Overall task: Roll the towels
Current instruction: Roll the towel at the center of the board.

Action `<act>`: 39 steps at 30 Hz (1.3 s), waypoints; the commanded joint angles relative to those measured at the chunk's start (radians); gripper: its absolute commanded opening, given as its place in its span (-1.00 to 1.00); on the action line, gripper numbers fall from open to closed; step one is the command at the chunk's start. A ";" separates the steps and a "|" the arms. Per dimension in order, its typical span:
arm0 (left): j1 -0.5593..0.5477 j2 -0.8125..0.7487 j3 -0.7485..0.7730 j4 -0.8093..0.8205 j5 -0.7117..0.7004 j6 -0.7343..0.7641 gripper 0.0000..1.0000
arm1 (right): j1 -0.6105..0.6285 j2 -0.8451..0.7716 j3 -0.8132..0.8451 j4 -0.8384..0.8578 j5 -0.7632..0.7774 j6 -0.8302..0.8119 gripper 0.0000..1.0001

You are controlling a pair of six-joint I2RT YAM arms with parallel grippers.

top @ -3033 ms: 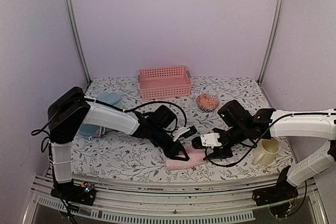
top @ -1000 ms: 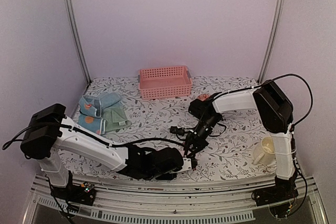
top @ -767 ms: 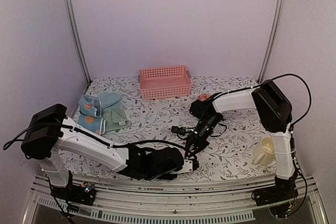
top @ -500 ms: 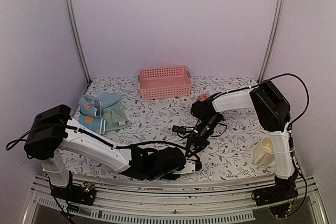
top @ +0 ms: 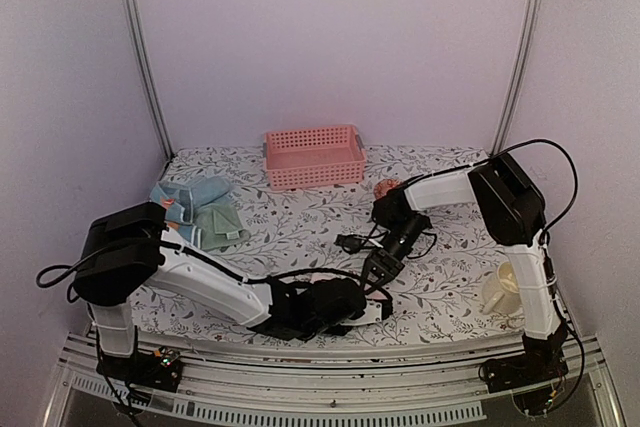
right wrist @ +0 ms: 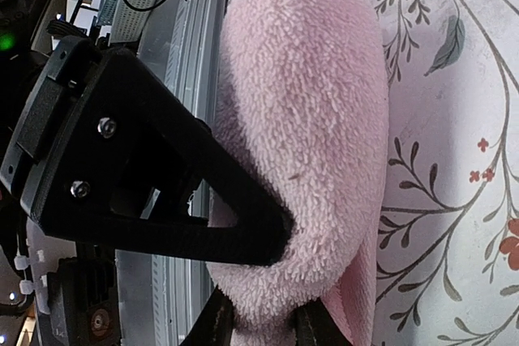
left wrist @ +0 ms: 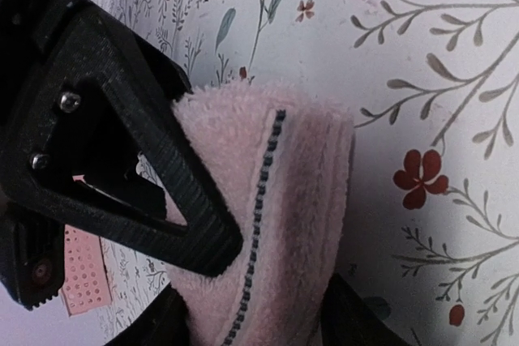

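Left wrist view shows the pink towel [left wrist: 284, 200] bunched into a thick, soft bundle with several layers at its edge and a stitched hem along its top. It lies on the flowered counter [left wrist: 422, 54], close to the near edge. The left hand [left wrist: 243, 297] has it between its fingers: the fingertips show only as dark shapes at the picture's bottom edge, one on each side of the bundle, so the jaws stand about half apart, filled by cloth. In the right wrist view the right hand [right wrist: 272, 281] grips the same towel at a narrower setting, the pile bulging round the left hand's finger.

I judge the step in hand to be rolling this first towel, well along but not tidy. The next move calls for both hands to turn the bundle evenly so the hem tucks under, then let go without the roll springing open. The other towels [top: 195, 217] lie heaped at the far left, well apart from the pink basket [top: 313, 157], and are not yet rolled.
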 commanded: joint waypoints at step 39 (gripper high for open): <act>0.219 -0.061 0.154 -0.141 0.068 -0.140 -1.00 | -0.389 -0.805 -0.544 0.516 0.262 0.248 0.05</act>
